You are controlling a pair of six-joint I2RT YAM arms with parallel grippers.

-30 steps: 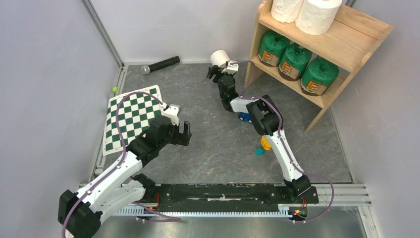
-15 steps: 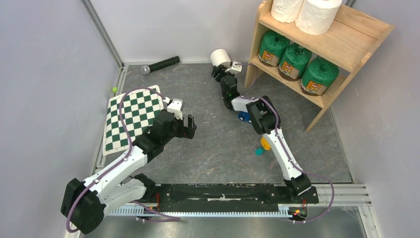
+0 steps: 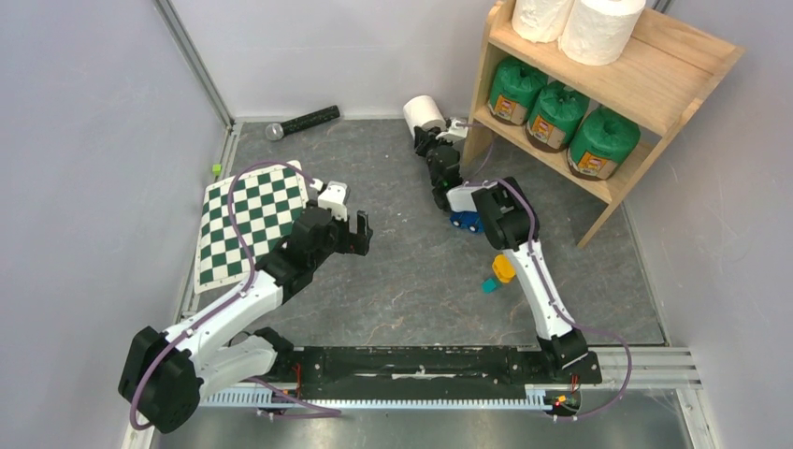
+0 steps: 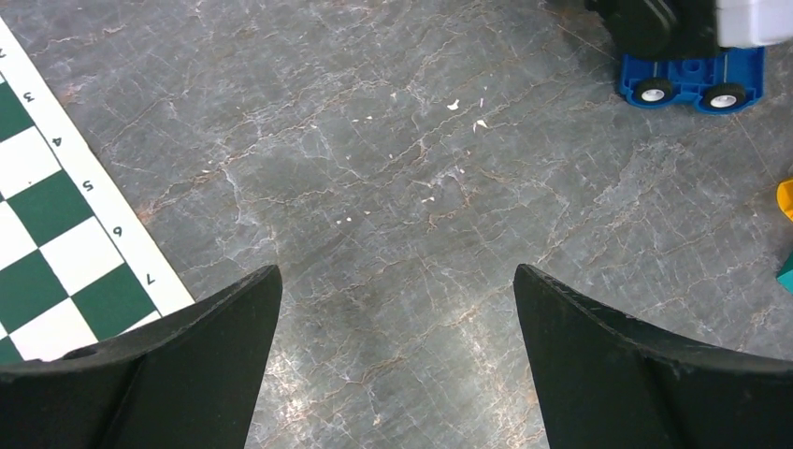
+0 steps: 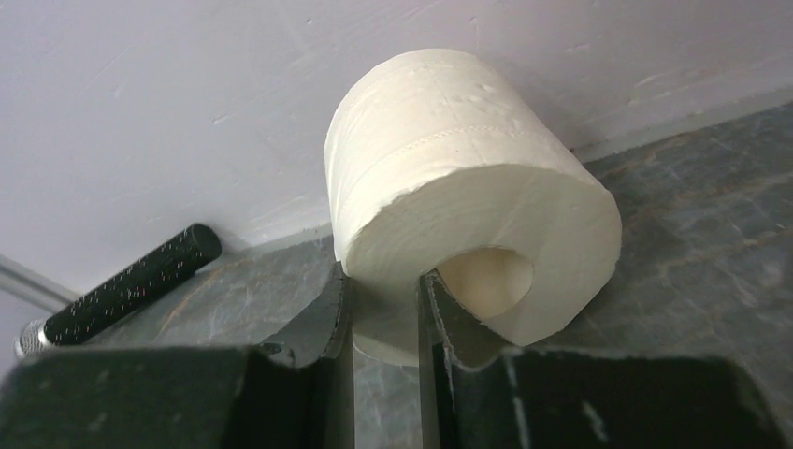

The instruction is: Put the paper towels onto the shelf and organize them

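A bare white paper towel roll [image 3: 423,111] [image 5: 468,187] lies on its side on the floor by the back wall, left of the wooden shelf [image 3: 655,79]. My right gripper [image 3: 428,134] [image 5: 385,290] is shut on its wall, one finger inside the hollow core and one outside. Two white rolls [image 3: 540,14] [image 3: 598,28] stand on the shelf's top tier. Three green-wrapped rolls [image 3: 512,91] [image 3: 555,114] [image 3: 601,142] fill the lower tier. My left gripper [image 3: 360,234] [image 4: 397,281] hangs open over bare floor, holding nothing.
A black microphone [image 3: 304,122] [image 5: 122,285] lies along the back wall. The green-white checkerboard mat [image 3: 248,220] [image 4: 47,206] is at the left. A blue toy car [image 3: 463,221] [image 4: 692,79] and a yellow-teal piece [image 3: 500,271] sit under the right arm.
My right gripper has pushed forward to the roll and shut on its wall. The left arm has drifted slightly right, still open.
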